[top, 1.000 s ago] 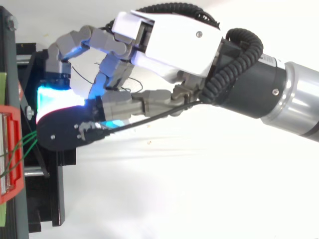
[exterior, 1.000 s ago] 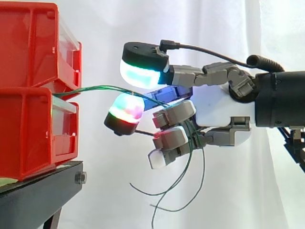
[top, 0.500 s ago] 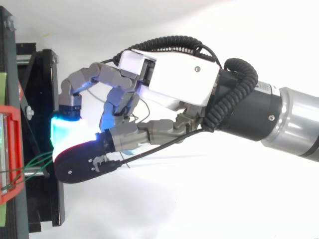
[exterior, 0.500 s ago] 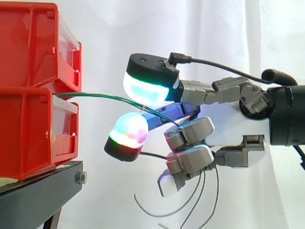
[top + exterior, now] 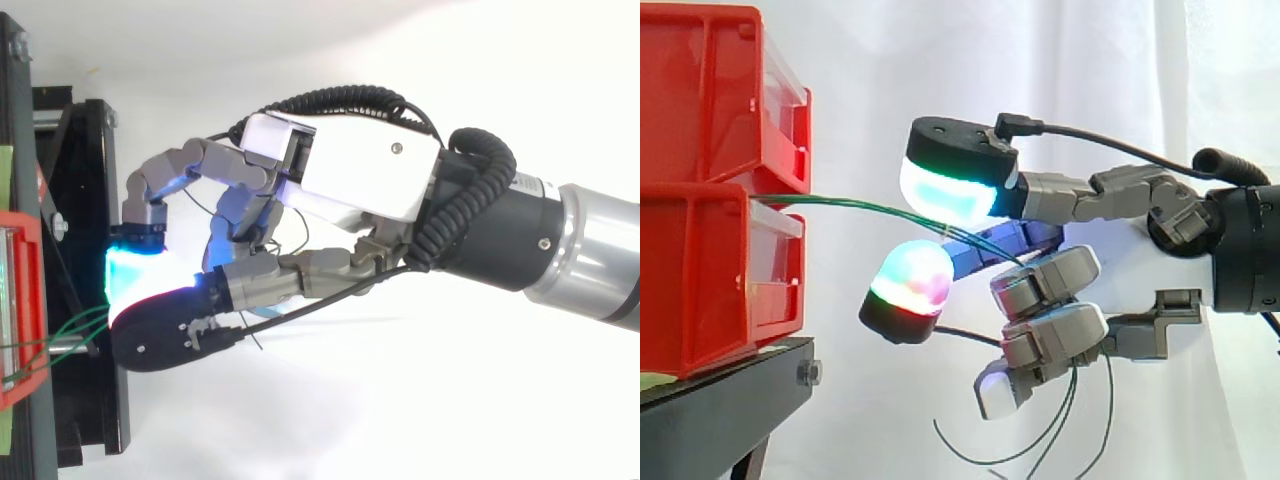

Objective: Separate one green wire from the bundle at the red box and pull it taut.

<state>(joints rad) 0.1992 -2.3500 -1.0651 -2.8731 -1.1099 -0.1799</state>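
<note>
The green wires are thin strands that leave the top front of the lower red box, just under the upper red box. They run close together and nearly level toward my hand, then slope down between two glowing pads into my curled fingers. Below my fingers their loose ends hang in slack curves. From above, the strands fan apart at the box.

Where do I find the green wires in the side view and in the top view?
Side view: the green wires run from between the red bins rightward into the hand.
Top view: at the left edge, from the red bins to under the hand.
Shared landmark: the red bins.
</note>
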